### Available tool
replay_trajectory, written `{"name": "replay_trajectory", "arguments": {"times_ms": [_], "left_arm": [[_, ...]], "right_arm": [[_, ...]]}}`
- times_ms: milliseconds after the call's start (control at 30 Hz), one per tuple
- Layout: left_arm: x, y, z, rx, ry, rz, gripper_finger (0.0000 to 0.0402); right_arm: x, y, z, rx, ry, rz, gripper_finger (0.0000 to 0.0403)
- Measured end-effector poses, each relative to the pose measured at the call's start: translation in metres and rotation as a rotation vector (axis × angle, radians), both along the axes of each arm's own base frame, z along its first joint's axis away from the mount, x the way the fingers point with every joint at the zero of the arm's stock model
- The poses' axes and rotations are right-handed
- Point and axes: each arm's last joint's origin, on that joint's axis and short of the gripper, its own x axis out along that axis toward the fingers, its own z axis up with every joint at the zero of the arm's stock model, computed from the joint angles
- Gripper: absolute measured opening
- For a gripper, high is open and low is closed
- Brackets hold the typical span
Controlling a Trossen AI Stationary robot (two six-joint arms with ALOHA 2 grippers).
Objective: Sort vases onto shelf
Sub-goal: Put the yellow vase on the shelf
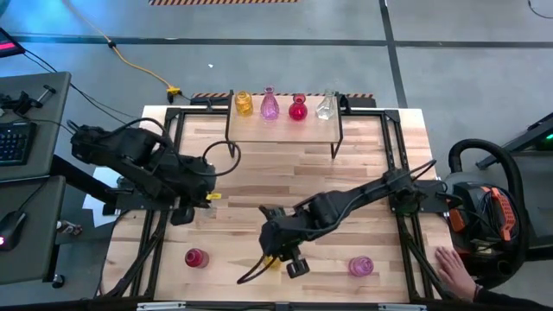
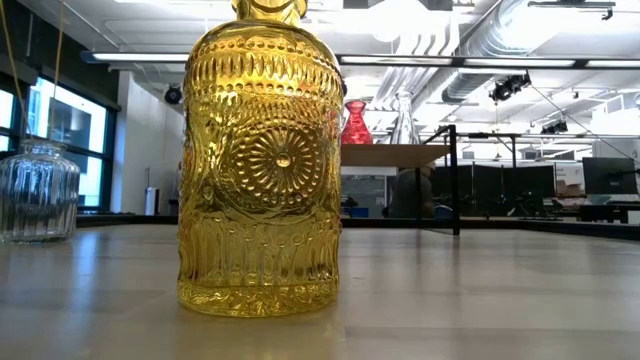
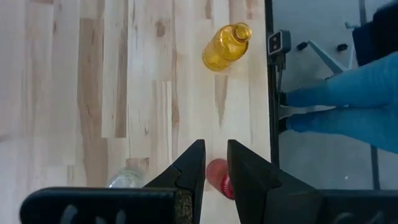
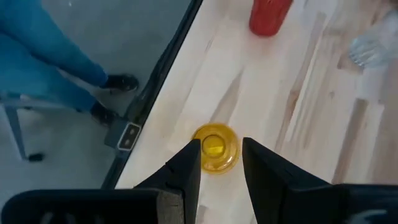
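**Right gripper above the yellow vase at the front edge**

While my right gripper (image 4: 217, 163) hangs over the table's front edge, its fingers stand apart with nothing between them, and a yellow vase (image 4: 214, 147) sits upright straight beneath, mouth up toward the wrist camera, long axis vertical. From the low view that vase (image 2: 262, 160) is pressed glass: a sunburst medallion on the belly, ribbed bands above and below. A ribbed clear vase (image 2: 36, 190) stands to one side of it, apart.

On the shelf (image 1: 285, 130), a light wood top on thin black legs at the table's far edge, four vases stand upright in a row: yellow (image 1: 244, 103), pink (image 1: 270, 105), red (image 1: 298, 108), clear (image 1: 327, 106).

My left gripper (image 3: 214, 171) waits over the table's left part, jaws narrowly parted and empty. Past its fingers I see a red vase (image 3: 219, 177).

Loose on the butcher-block table (image 1: 251, 186) in the high view: a red vase (image 1: 196, 257) front left and a pink vase (image 1: 361, 266) front right, both well apart from the right gripper (image 1: 285, 259). A person's hand (image 1: 454, 266) rests beyond the table's right front corner.
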Motion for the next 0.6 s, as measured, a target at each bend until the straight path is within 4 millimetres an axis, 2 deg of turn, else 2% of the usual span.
{"name": "replay_trajectory", "arguments": {"times_ms": [200,367,600], "left_arm": [[0.006,-0.002,-0.004,-0.016,0.029,0.043,0.0060],[0.006,-0.002,-0.003,-0.016,0.030,0.078,0.0060],[0.006,-0.001,-0.003,-0.004,0.024,0.085,0.0060]], "right_arm": [[0.008,0.013,-0.031,-0.024,0.101,0.064,0.0099],[0.004,0.023,-0.031,-0.051,0.067,0.144,0.0099],[0.014,0.026,-0.046,-0.052,0.081,0.054,0.0099]]}}
